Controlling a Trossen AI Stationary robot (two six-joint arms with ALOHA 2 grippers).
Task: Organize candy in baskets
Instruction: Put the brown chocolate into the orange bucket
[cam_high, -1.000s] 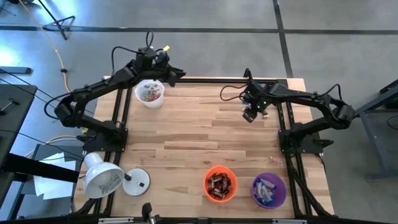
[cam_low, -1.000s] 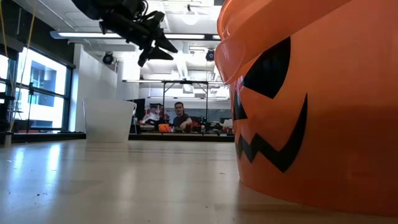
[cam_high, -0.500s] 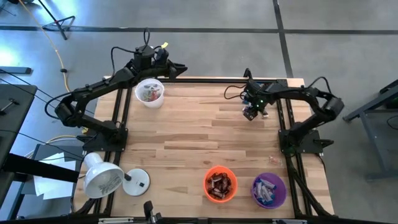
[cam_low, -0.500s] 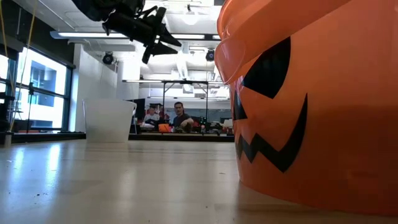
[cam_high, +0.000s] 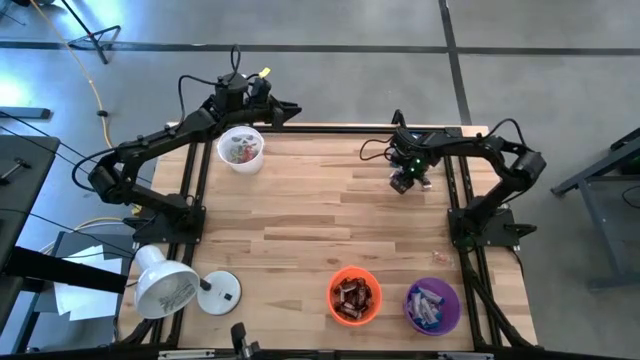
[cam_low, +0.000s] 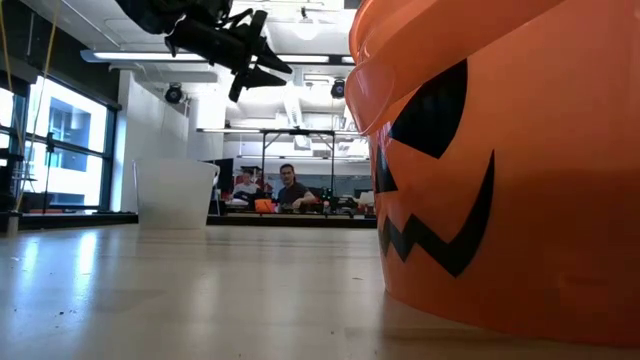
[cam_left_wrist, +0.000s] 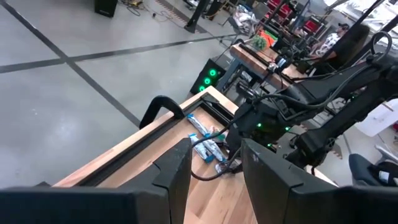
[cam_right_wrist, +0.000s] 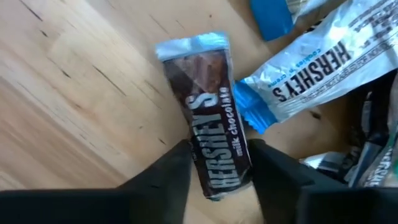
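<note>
A wooden counter (cam_high: 300, 210) seen from above, with a dark robot arm at each far corner. Nearest the viewer, at the counter's 5 o'clock edge, sit an orange basket (cam_high: 354, 295) holding dark brown candy bars and, just beside it, a purple basket (cam_high: 432, 306) holding blue-and-white ones; each basket seems kept for one wrapper colour. At 7 o'clock a white lamp (cam_high: 166, 285) lies tipped by its round base, well clear of the work. The middle of the counter is bare wood. Farther off, at 1 o'clock, the right gripper (cam_high: 405, 181) points down over a small heap of loose candy (cam_left_wrist: 208, 144) near the far right corner. Its wrist camera shows its two fingers spread on either side of a brown milk chocolate bar (cam_right_wrist: 214, 149), the bar lying flat on the wood between them, so the gripper looks to be lined up for a pick, probably bound for the orange basket. A blue-and-white bar (cam_right_wrist: 323, 68) lies almost touching it and could be nudged or caught. At 11 o'clock stands a white basket (cam_high: 240, 148) of mixed pinkish candy, and the left gripper (cam_high: 283, 108) waits just past it over the far edge, fingers apart and holding nothing.
</note>
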